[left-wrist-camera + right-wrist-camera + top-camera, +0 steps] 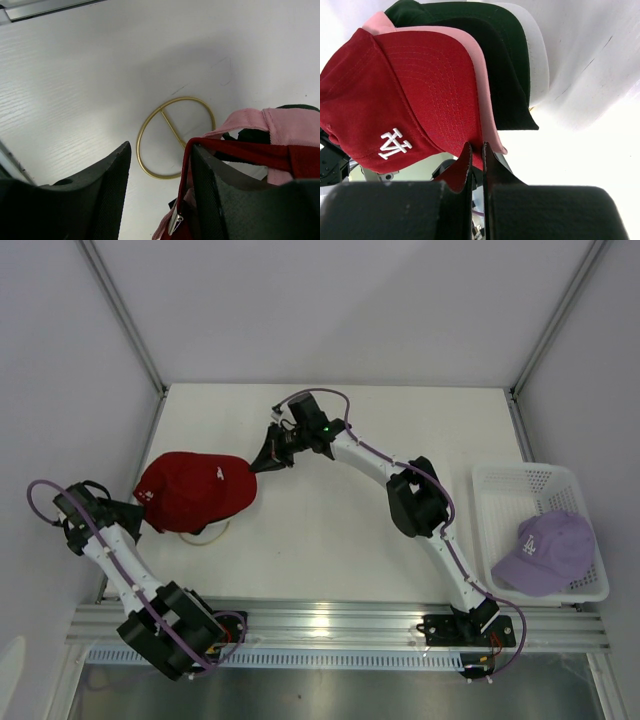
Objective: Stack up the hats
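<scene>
A red hat (192, 490) with a white logo tops a pile of hats at the table's left, over the gold wire stand (205, 534). In the right wrist view the red hat (395, 90) lies over a pink brim (487, 100) and a dark green/black brim (502, 65). My right gripper (259, 462) (476, 148) is shut on the red hat's brim tip. My left gripper (141, 511) (160, 150) is open at the pile's back; the red back strap (240, 150) and pink strap (280, 125) lie against its right finger (225, 200). A lavender hat (545, 548) lies apart at the right.
The lavender hat sits in a white mesh basket (500, 490) at the table's right edge. The stand's gold ring base (150, 165) rests on the white tabletop under the pile. Grey walls and metal posts enclose the back and both sides.
</scene>
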Robot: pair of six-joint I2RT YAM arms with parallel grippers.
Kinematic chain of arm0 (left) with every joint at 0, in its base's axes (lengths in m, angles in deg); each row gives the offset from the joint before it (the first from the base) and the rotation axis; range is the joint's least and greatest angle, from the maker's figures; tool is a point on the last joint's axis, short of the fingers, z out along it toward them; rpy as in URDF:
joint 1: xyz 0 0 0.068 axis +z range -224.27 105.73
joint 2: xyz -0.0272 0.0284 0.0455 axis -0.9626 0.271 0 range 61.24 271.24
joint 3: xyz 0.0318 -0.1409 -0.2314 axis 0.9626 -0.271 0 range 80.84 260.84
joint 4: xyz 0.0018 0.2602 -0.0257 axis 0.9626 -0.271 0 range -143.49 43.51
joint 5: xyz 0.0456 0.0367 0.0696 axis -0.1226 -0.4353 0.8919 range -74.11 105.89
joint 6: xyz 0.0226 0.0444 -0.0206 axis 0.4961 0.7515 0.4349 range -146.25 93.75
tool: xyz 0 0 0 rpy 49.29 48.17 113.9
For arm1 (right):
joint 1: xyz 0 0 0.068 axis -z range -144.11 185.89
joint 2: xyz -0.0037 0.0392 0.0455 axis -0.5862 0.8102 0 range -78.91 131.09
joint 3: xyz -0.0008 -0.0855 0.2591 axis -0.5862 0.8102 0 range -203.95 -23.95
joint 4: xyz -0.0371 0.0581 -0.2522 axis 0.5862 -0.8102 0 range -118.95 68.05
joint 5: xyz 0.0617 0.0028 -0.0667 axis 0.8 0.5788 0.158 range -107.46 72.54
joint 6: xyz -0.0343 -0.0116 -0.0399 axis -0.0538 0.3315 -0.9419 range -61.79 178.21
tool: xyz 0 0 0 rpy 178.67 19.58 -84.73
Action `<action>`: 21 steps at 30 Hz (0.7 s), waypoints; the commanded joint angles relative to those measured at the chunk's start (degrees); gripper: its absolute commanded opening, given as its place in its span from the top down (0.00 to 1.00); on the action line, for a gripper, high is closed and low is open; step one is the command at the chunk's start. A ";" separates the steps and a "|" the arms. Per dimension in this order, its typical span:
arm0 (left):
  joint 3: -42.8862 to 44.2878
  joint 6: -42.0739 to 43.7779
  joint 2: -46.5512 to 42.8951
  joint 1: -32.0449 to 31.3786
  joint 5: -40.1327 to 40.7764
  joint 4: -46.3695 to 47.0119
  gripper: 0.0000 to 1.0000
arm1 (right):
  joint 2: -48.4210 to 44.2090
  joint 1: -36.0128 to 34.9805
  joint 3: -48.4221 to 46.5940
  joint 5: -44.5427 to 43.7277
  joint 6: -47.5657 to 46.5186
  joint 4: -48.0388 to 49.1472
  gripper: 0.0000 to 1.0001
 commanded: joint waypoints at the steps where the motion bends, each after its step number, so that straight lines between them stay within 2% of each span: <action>1: -3.54 0.94 2.60 2.44 9.79 -1.19 0.48 | 1.34 1.31 -0.42 -7.59 -1.56 -6.55 1.00; 7: -2.67 1.91 3.83 2.44 11.20 -2.24 0.47 | 1.26 1.39 -0.86 -9.53 -3.05 -7.96 1.00; 11: -1.44 3.14 3.92 2.44 8.92 -2.41 0.46 | 0.56 1.57 -2.17 -9.97 -4.72 -8.66 1.00; 15: 1.90 6.29 -1.34 2.44 6.64 -3.73 0.30 | -0.41 1.83 -3.93 -9.18 -6.21 -7.78 0.98; 16: 2.86 6.39 -3.88 2.44 6.54 -4.52 0.24 | -0.41 1.83 -4.63 -9.00 -6.57 -7.78 0.94; 21: 8.31 6.48 -7.76 2.18 0.22 -8.03 0.11 | -0.06 1.57 -9.65 -6.89 -8.85 -8.04 0.89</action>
